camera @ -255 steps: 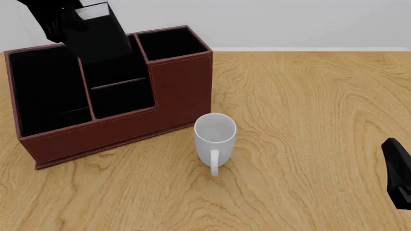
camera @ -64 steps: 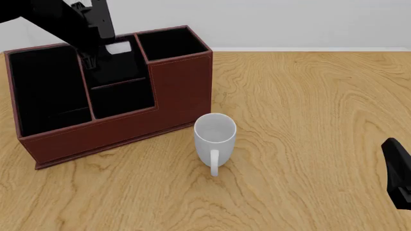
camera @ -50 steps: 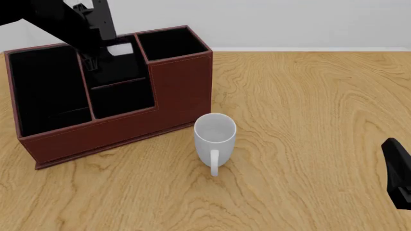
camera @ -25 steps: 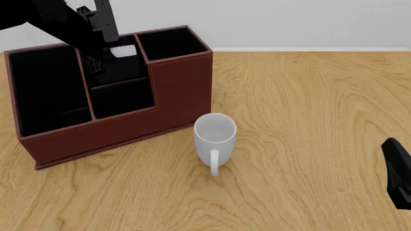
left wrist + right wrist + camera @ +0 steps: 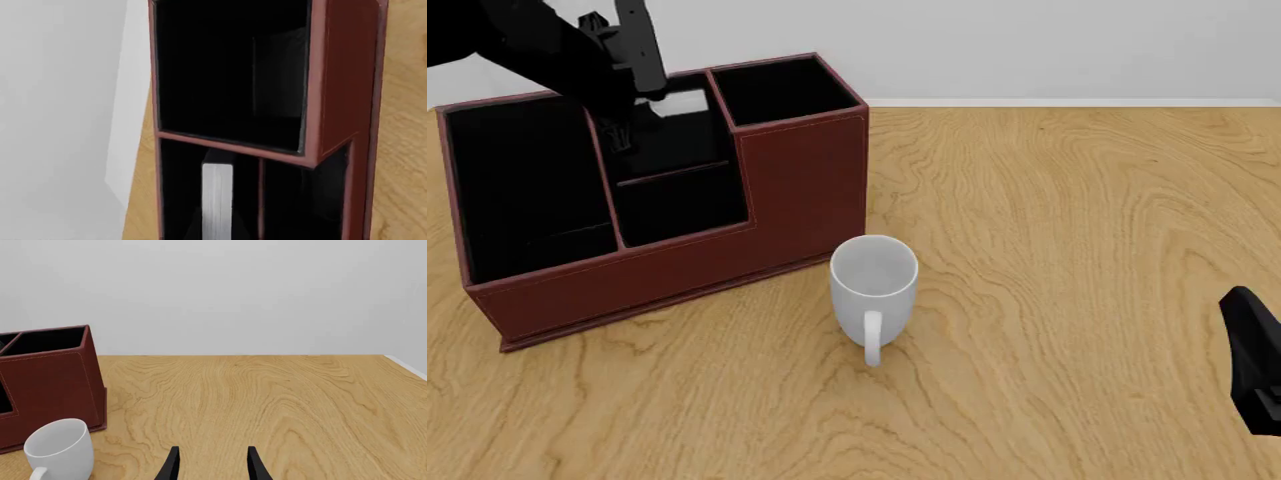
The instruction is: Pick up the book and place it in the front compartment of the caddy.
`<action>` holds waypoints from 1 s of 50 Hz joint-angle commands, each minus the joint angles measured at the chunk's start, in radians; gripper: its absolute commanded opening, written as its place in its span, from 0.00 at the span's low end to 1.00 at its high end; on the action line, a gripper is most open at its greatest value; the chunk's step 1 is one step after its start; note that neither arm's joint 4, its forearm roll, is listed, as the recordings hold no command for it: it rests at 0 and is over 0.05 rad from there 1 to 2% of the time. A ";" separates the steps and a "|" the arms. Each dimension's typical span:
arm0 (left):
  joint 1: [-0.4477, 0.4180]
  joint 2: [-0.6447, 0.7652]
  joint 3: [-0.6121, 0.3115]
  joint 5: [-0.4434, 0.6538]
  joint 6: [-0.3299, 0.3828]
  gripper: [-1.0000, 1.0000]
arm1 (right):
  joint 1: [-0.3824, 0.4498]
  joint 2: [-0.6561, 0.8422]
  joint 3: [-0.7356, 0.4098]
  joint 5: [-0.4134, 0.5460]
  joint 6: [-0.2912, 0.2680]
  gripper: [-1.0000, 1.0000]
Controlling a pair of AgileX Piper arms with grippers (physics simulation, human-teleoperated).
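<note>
Front view: caddy point(image 5: 801, 190) on the left part of the wooden table point(image 5: 1068, 250), set at a slight angle, stepped outline rising toward the tall square pocket point(image 5: 781, 90) at its far right corner. Book point(image 5: 687, 100) standing inside the front compartment point(image 5: 674, 145), behind the thin low crossbar point(image 5: 674, 175), only a strip of white page edge showing against the black lining, close to the wall shared with the square pocket. Left gripper point(image 5: 638, 112) poised over the rim of that same compartment, fingers closed on the book, the book's page edge just beside them. White mug point(image 5: 874, 285) upright near the caddy's nearest corner, apart from it, handle turned toward the camera. Wide bare tabletop to the right of the mug as far as the right gripper point(image 5: 1254, 360), low at the frame's right edge and well apart from everything else. Left wrist view: looking down into the caddy point(image 5: 340, 75), square pocket point(image 5: 230, 75) with its stitched rim sharply outlined, the book point(image 5: 217, 200) upright in the adjoining pocket with a dark gap between it and the divider; gripper fingers dark at the bottom edge, on either side of the book. Right wrist view: right gripper point(image 5: 212, 467) with both fingertips parted and nothing between them, open wood grain ahead up to the table's far edge against the pale wall, mug point(image 5: 59, 450) and caddy corner point(image 5: 60, 375) off to one side.
</note>
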 commanded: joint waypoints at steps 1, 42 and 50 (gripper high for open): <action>0.144 0.071 0.007 -0.083 0.025 0.00 | 0.000 0.000 0.000 0.000 0.000 1.00; 0.127 0.065 -0.059 -0.079 0.005 1.00 | 0.000 0.000 0.000 0.000 0.000 1.00; 0.121 0.048 -0.070 -0.059 -0.003 1.00 | 0.000 0.000 0.000 0.000 0.000 1.00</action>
